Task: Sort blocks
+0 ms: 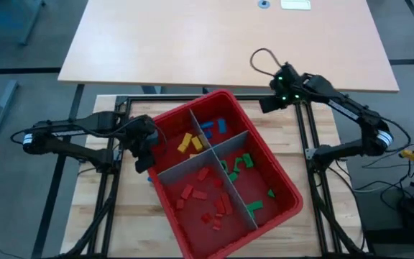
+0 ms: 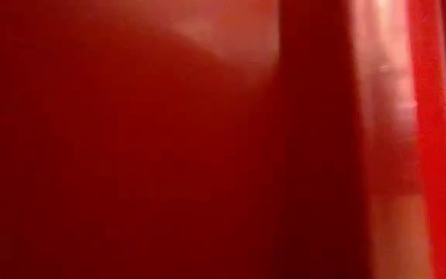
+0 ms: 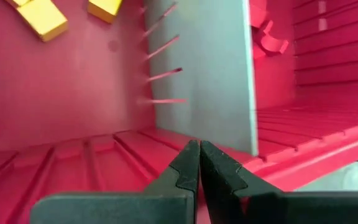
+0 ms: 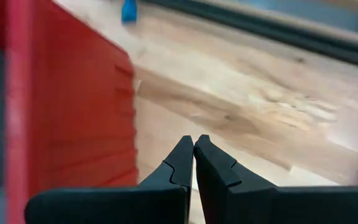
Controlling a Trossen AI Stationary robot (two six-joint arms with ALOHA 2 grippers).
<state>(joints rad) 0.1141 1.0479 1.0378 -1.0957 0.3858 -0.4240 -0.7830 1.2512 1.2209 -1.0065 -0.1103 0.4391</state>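
Note:
A big red bin (image 1: 165, 196) sits slantwise on the wooden table, and grey dividers (image 1: 200, 155) split it into compartments. Yellow blocks (image 1: 187, 142) and blue blocks (image 1: 213, 129) lie in the far compartments. Red blocks (image 1: 203, 194) lie near left, green blocks (image 1: 239, 167) at the right. My left gripper (image 1: 144, 155) is shut at the bin's left wall. Its wrist view looks past the shut fingertips (image 3: 199, 144) into the bin at yellow blocks (image 3: 41, 17) and a divider (image 3: 204, 74). My right gripper (image 1: 268, 106) is shut over bare table beside the bin's far right wall (image 4: 61, 112). My left gripper's shut fingertips stand level at the ribbed rim of the bin's left wall (image 3: 123, 155), coming from the table's left. I cannot tell whether they touch the rim.
The bin's red wall (image 2: 207, 139) fills the low view. A small blue piece (image 1: 149, 177) lies on the table by the bin's left wall. Black frame rails (image 1: 304, 137) border the wooden top. A large light table (image 1: 228, 43) stands beyond the far edge.

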